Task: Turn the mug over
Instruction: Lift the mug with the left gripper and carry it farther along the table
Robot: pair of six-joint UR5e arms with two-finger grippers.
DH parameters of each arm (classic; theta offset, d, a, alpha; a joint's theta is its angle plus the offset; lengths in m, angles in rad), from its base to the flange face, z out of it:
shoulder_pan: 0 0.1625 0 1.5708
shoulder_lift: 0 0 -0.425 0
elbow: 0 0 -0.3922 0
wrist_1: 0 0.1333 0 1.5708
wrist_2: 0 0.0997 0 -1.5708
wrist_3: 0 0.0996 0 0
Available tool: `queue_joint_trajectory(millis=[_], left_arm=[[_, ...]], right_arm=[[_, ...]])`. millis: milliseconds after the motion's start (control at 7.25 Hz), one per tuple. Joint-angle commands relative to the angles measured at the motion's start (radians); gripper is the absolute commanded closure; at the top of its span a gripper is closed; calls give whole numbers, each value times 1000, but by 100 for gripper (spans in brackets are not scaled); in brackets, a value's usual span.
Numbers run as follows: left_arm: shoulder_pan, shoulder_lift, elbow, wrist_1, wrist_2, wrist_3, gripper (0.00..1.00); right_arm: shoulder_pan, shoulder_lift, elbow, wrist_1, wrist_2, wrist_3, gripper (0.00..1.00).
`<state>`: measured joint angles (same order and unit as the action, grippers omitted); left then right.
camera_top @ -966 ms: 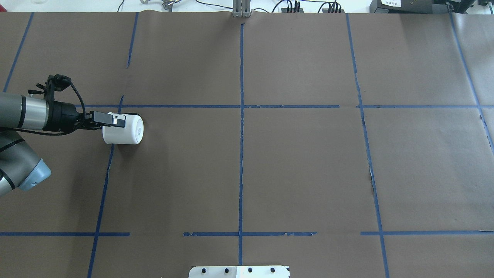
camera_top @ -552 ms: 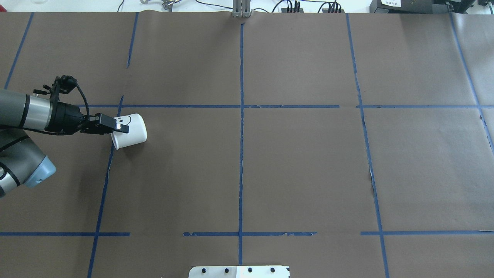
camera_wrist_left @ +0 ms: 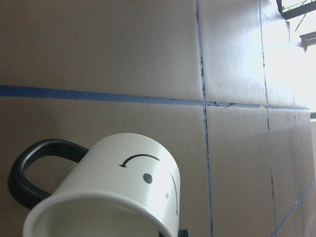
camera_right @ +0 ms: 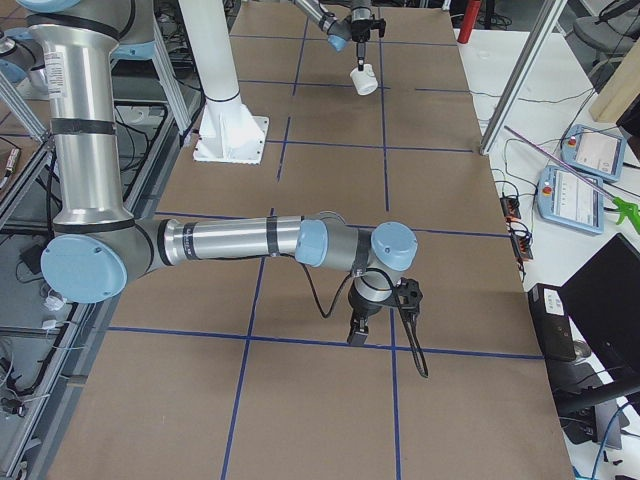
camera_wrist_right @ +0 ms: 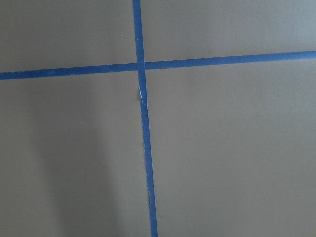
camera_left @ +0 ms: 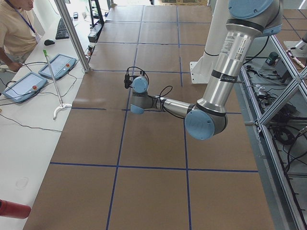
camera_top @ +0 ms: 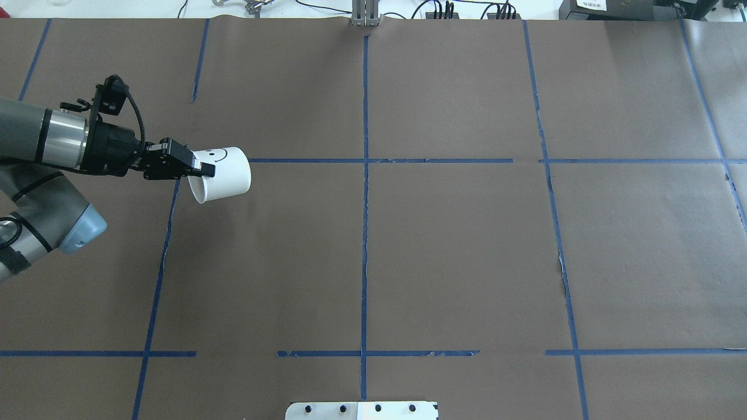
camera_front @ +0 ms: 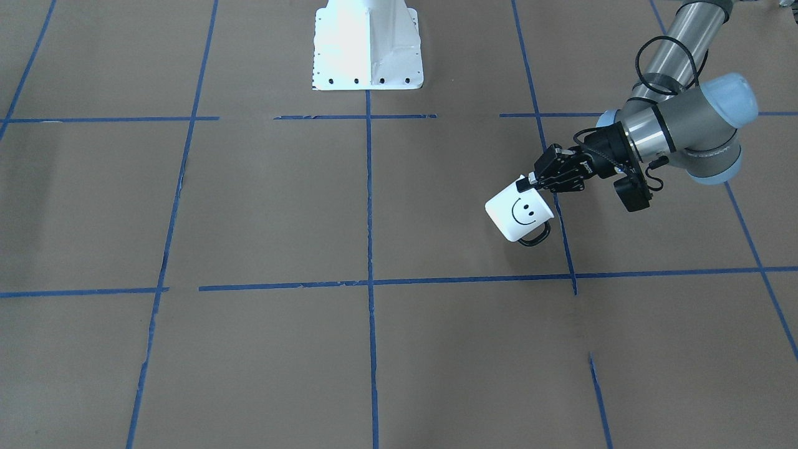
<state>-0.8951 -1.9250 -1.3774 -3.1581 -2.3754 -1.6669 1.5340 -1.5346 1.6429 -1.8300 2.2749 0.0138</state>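
Observation:
The mug [camera_top: 224, 174] is white with a black smiley face and a dark loop handle [camera_front: 535, 237]. It hangs tilted above the brown table, its opening turned toward the arm and its base pointing away. My left gripper [camera_top: 204, 170] is shut on the mug's rim, seen in the front view [camera_front: 523, 183]. The left wrist view shows the mug [camera_wrist_left: 113, 192] close up, with its open mouth at the bottom. The mug also shows small and far away in the right side view [camera_right: 366, 80]. My right gripper [camera_right: 358, 335] points down near the table, and I cannot tell whether it is open or shut.
The table is covered in brown paper with a grid of blue tape lines [camera_top: 365, 175]. The robot's white base plate [camera_front: 368, 43] stands at the near edge. An operator [camera_left: 14, 28] and control pendants [camera_left: 57, 64] are beside the far edge.
My left gripper has lifted the mug off the table and carried it away from the robot and to the right. The mug has turned from lying on its side to hanging tilted.

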Motion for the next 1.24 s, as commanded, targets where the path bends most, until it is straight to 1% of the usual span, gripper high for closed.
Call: queue_joint_trajectory(millis=[0,138,276,414,552,690,828,966,1103], left_arm=[[-1,-63,-23,182,-55,-51,100],[4,-81,-70,366,-94,-50,100],[37,-94,-140,570,-94,-41,100],[76,-148,-179,784,-93,-39,100],[105,-225,-186,984,-79,-36,100],[143,-280,-186,1135,-24,-36,100],[183,-345,-186,1322,42,-34,100],[214,-403,-181,1442,70,-36,100],[257,-487,-142,1559,85,-36,100]], right_arm=[[0,1,0,0,0,0,0],[0,-1,0,0,0,0,0],[0,-1,0,0,0,0,0],[0,-1,0,0,0,0,0],[0,-1,0,0,0,0,0],[0,1,0,0,0,0,0],[0,-1,0,0,0,0,0],[0,-1,0,0,0,0,0],[0,-1,0,0,0,0,0]])
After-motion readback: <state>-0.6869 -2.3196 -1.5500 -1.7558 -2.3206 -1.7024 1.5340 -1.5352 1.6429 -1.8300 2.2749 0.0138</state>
